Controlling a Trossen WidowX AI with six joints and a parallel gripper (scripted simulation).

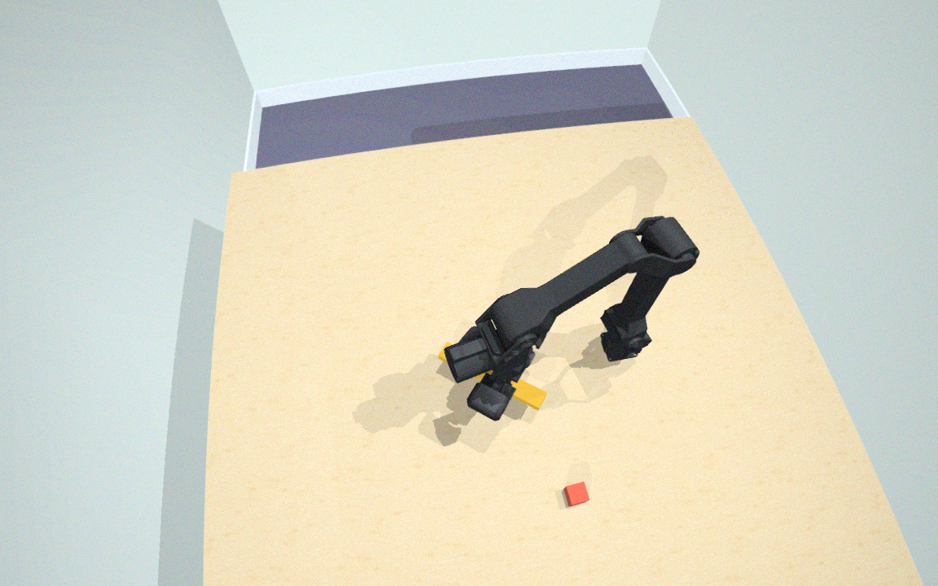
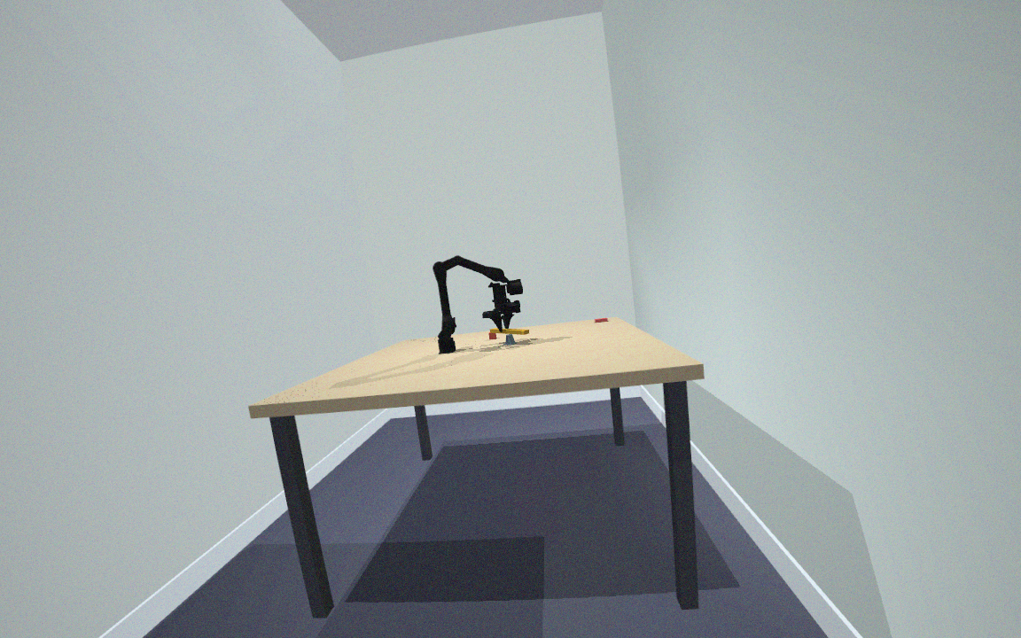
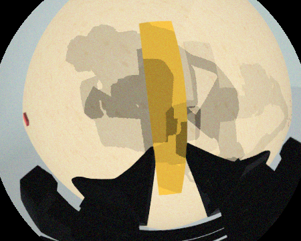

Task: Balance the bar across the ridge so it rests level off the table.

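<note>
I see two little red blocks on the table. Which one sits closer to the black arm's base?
The red block just beside the blue-grey ridge, between it and the arm's base. The other red block lies far off, near the table's edge.

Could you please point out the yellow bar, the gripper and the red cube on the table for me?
yellow bar [image 3: 161, 71]: wrist view, on its top face ahead of the fingers.
gripper [image 3: 169, 170]: wrist view, midway between the fingertips clamping the bar.
red cube [image 1: 576, 494]: top view, on its upper face.

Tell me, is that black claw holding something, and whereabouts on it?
Yes. The gripper is shut on the yellow bar, pinching its long sides; in the exterior view the hold looks roughly mid-length.
</note>
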